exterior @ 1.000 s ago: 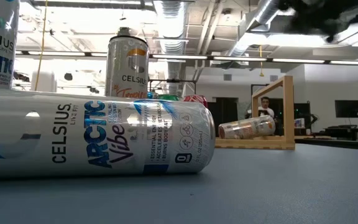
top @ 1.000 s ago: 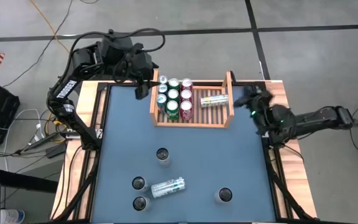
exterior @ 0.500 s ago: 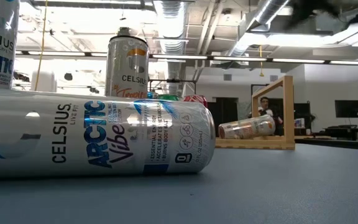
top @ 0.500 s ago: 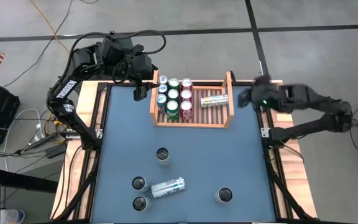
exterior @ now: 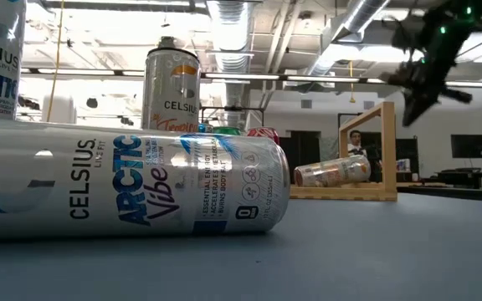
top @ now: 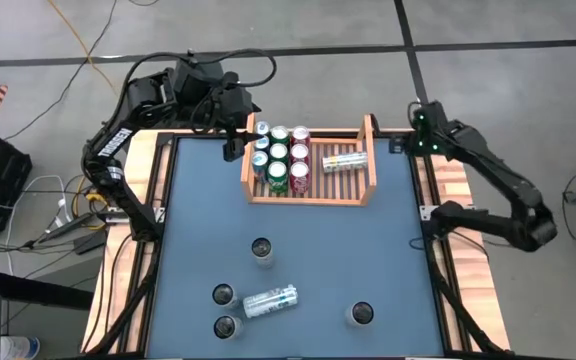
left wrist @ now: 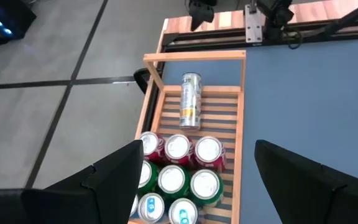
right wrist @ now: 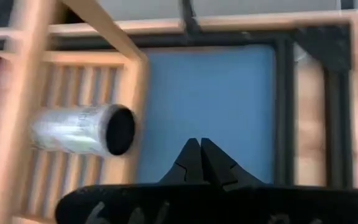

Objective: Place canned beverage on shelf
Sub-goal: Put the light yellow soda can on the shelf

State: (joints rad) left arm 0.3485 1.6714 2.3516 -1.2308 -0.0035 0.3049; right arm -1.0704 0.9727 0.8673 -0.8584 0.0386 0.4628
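Observation:
The wooden shelf (top: 308,197) stands at the table's far middle. In it are several upright cans (top: 280,160) on its left side and a silver can (top: 344,160) lying on its side on the slats; the silver can also shows in the left wrist view (left wrist: 190,109) and the right wrist view (right wrist: 79,129). My left gripper (top: 230,137) hovers by the shelf's far left corner, open and empty (left wrist: 197,186). My right gripper (top: 410,138) hovers just outside the shelf's right side board, shut and empty (right wrist: 201,155).
On the table's near half, three cans stand upright at the left and middle (top: 261,248) (top: 224,294) (top: 226,326), another stands at the right (top: 360,314), and a silver can (top: 270,301) lies on its side. A person (exterior: 356,142) shows in the room behind.
My right arm has swung round from the table's right edge; its gripper has gone a little toward the far edge, beside the shelf's right side board, and now shows in the low view. The cans have kept still.

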